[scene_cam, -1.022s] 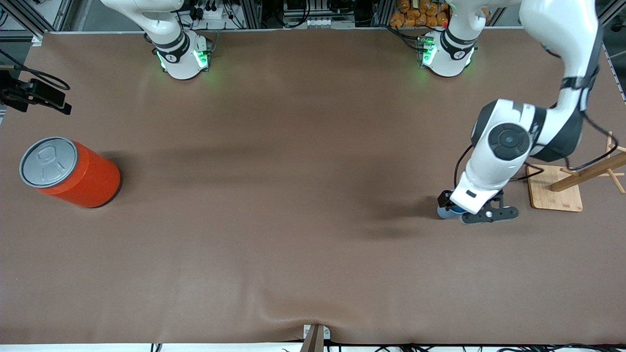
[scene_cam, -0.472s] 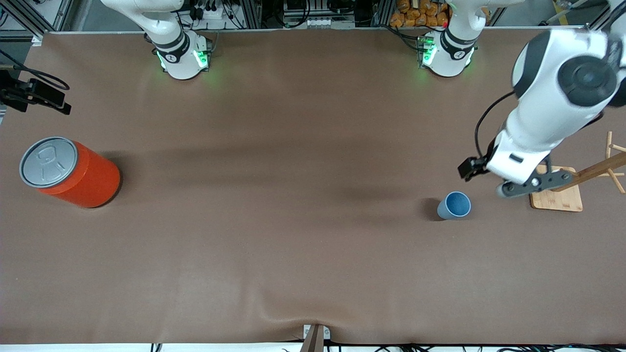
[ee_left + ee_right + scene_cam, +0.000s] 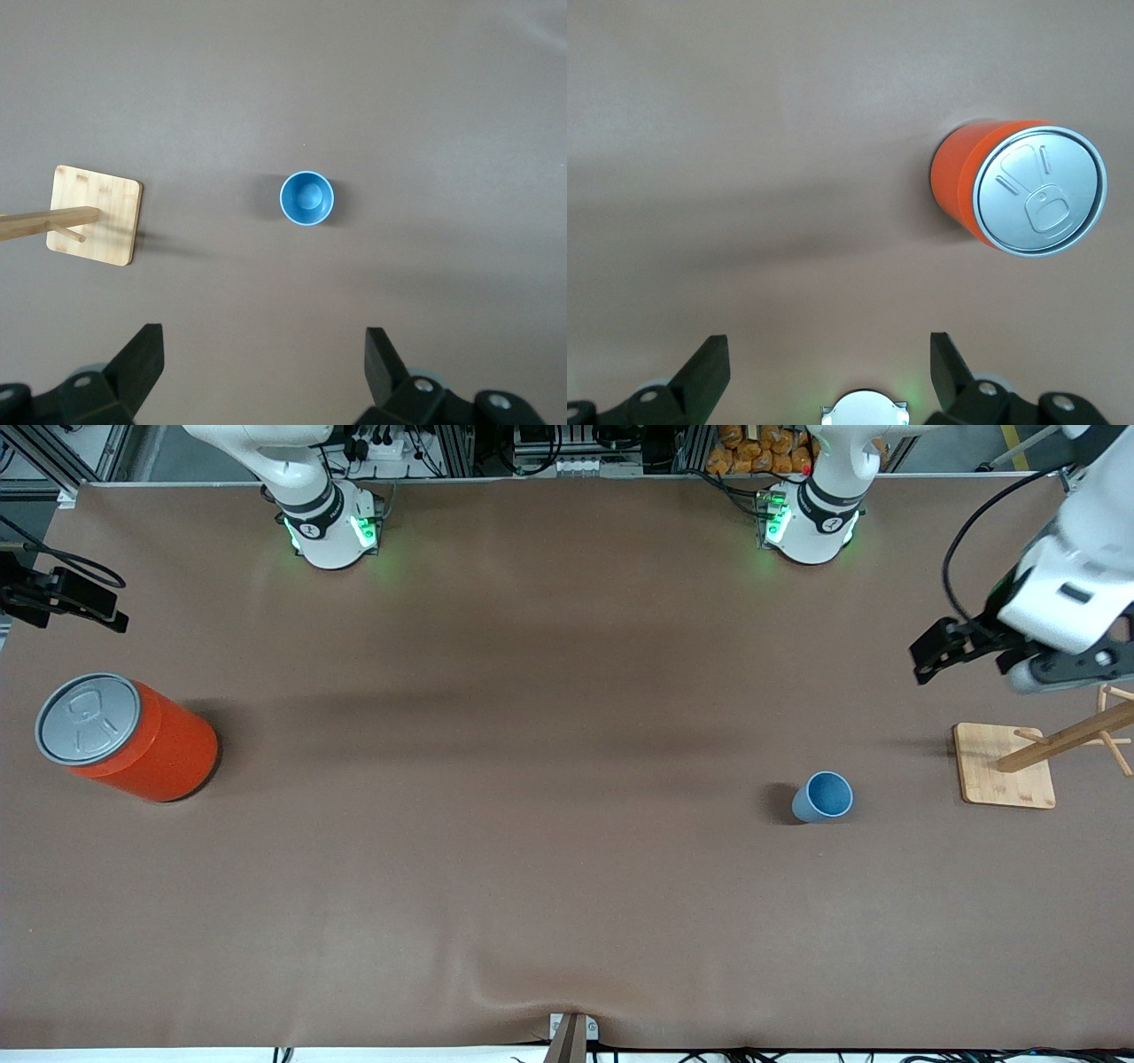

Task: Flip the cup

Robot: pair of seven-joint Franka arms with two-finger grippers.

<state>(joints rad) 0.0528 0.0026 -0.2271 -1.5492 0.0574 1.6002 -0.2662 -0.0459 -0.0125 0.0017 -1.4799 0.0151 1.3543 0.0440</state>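
The light blue cup stands upright on the table with its mouth up, toward the left arm's end. It also shows in the left wrist view, seen from above. My left gripper is up in the air over the table by the wooden stand, apart from the cup. Its jaws are wide open and empty in the left wrist view. My right gripper is open and empty, high over the table near its own base. It shows at the left edge of the front view.
A large orange can with a grey lid stands at the right arm's end, also in the right wrist view. A wooden stand with pegs on a square base stands beside the cup, toward the left arm's end.
My left gripper has let go of the cup, risen and moved away toward the left arm's end. The cup stays upright where it was. The right arm has not moved.
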